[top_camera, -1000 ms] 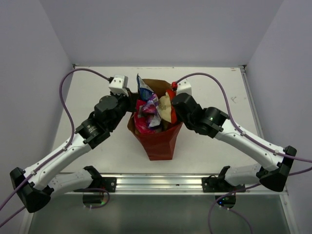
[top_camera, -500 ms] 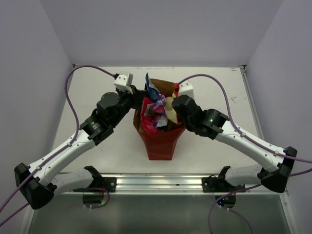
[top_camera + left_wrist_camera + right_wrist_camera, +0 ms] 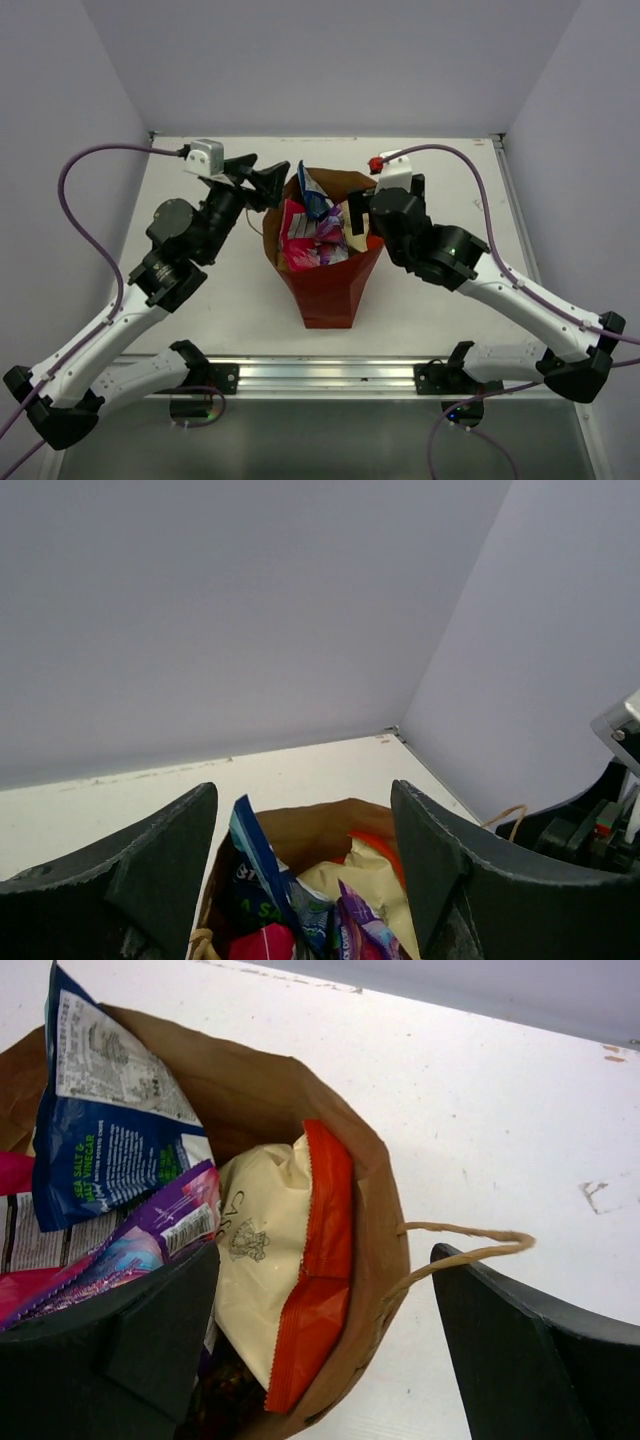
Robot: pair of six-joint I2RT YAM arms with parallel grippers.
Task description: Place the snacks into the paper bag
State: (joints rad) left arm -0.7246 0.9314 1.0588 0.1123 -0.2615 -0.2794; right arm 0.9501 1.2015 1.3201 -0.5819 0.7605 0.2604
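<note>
Between the left fingers (image 3: 150, 880), which stand wide apart and hold nothing, the paper bag (image 3: 330, 290) opens upward with the snacks (image 3: 330, 900) packed inside it. It stands upright on the worktop (image 3: 250, 310), so the packets lean on its walls rather than spill. The right fingers (image 3: 540, 1350) are equally spread and empty. They straddle the bag's brown wall and one cord handle (image 3: 460, 1235), one finger over the mouth and the other outside, touching neither.

A blue-white packet (image 3: 110, 1110) pokes tallest above the rim. A purple-silver packet (image 3: 165, 1225), a cream packet (image 3: 265, 1250) and an orange-red packet (image 3: 320, 1260) sit lower, the last two wedged against the wall nearer the outer finger. Every packet I can see is within the bag, so I judge the loading done or nearly so. I can see the pink-red one there too.
</note>
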